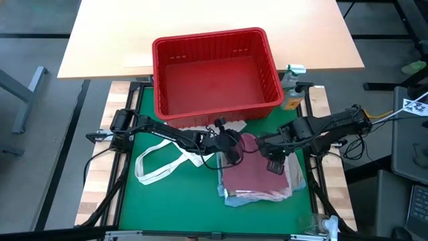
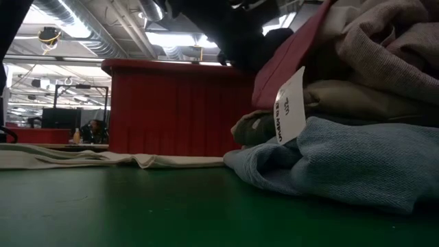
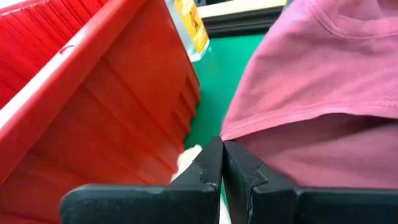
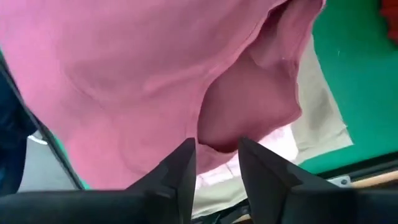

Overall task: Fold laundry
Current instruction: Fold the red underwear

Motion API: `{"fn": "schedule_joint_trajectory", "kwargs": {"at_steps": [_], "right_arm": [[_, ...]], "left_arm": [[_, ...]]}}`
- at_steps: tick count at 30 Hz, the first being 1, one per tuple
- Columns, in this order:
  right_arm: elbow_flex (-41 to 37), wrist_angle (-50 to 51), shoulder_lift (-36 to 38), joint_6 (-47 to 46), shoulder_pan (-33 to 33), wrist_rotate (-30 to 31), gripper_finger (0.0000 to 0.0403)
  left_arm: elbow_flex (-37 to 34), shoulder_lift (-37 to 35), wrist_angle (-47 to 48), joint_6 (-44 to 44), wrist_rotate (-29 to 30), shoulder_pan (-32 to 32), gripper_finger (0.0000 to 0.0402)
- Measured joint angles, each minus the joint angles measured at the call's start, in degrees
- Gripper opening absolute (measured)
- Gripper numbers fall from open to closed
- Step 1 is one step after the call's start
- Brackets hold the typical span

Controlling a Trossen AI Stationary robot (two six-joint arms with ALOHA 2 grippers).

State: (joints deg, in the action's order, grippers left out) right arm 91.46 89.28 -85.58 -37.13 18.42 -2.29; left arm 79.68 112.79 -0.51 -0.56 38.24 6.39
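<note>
Left wrist view: left tool (image 3: 222,163) pinched together on the maroon garment (image 3: 323,93) hem beside the red basket (image 3: 93,93); right tool (image 4: 216,163) apart. Soft, limp cloth; grip hems.

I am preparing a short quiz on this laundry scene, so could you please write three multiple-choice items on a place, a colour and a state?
1. Where does the maroon garment lie?
A. on top of the clothes pile
B. inside the basket
C. on the wooden table

2. What colour is the basket?
A. blue
B. red
C. white

3. How do the left gripper's fingers stand?
A. wide apart
B. pressed together
C. around a bottle

Answers:
1 A, the high view shows it topping the pile on the green mat.
2 B, its walls are red in every view.
3 B, the left wrist view shows both fingers meeting.
</note>
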Motion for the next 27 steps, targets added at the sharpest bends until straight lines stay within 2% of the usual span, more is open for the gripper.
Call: {"fn": "schedule_joint_trajectory", "kwargs": {"at_steps": [4, 6, 11, 17, 22, 27], "right_arm": [[-0.8, -0.5, 1.1, -1.8, 3.9, 0.3, 0.0116], [-1.1, -1.0, 1.1, -4.9, 6.5, 0.9, 0.0116], [-1.1, -1.3, 1.0, -16.5, 14.3, 6.9, 0.0115], [-1.1, -1.4, -0.4, -23.8, 22.7, 7.8, 0.0115], [-1.2, -1.4, -2.8, -29.0, 27.3, 9.3, 0.0115], [-1.2, -1.3, -6.0, -30.4, 30.4, 9.4, 0.0115]], "left_arm": [[0.0, 0.0, 1.7, 0.1, 0.0, 0.0, 0.0000], [0.0, 0.0, 1.7, 0.1, 0.0, 0.1, 0.0000], [0.0, 0.0, 1.5, 0.3, -0.1, 0.2, 0.0000], [0.0, 0.0, 1.4, 0.4, -3.3, 0.3, 0.0004], [0.0, 0.0, 1.4, 0.4, -5.6, 0.4, 0.0045], [0.0, 0.0, 1.4, 1.8, -5.8, 0.4, 0.0092]]}}
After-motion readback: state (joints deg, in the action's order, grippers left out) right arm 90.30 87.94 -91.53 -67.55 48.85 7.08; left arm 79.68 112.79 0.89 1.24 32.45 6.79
